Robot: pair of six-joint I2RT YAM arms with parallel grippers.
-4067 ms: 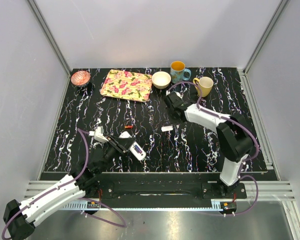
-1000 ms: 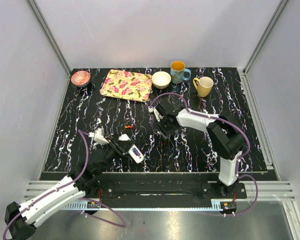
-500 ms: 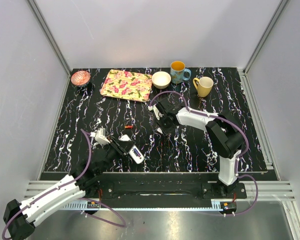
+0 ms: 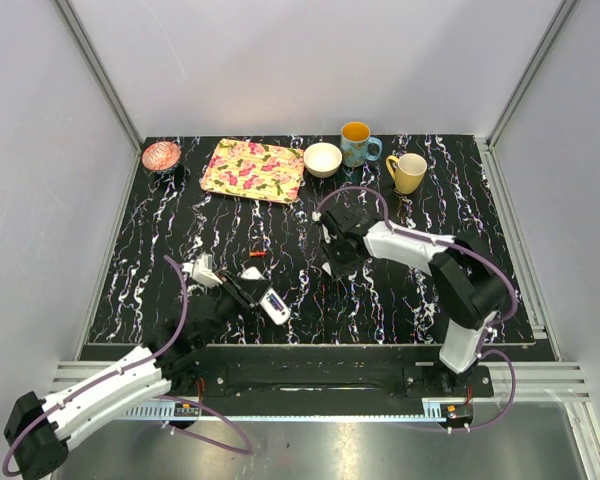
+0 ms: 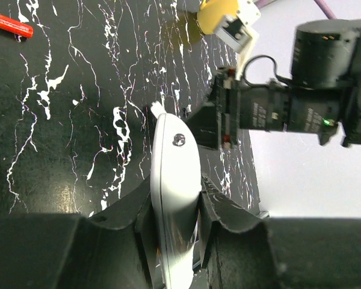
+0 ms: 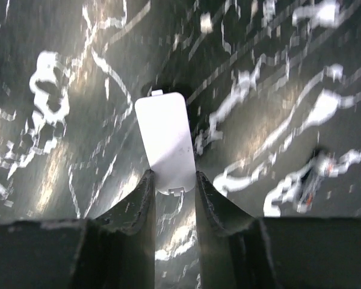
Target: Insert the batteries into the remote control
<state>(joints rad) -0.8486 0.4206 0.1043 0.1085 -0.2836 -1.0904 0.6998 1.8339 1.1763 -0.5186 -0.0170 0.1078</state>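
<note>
My left gripper (image 4: 259, 298) is shut on the remote control (image 4: 273, 305), a slim white bar. It is held on edge between the jaws, above the table, in the left wrist view (image 5: 173, 174). My right gripper (image 4: 331, 262) is shut on the near end of a small loose white cover (image 6: 162, 141), which sticks out ahead of the fingers (image 6: 145, 192) just over the dark marbled table. From above, the gripper hides all but one end of the cover. One small red battery (image 4: 257, 254) lies on the table between the two arms and shows at the top left of the left wrist view (image 5: 9, 24).
Along the back edge stand a pink bowl (image 4: 161, 155), a floral tray (image 4: 252, 170), a white bowl (image 4: 322, 159), a blue mug (image 4: 357, 143) and a yellow mug (image 4: 410, 172). Grey walls close in the table (image 4: 410, 300) on three sides.
My right gripper has closed on the white cover and shifted slightly to the right with it. The left arm keeps holding the remote control in nearly the same place.
</note>
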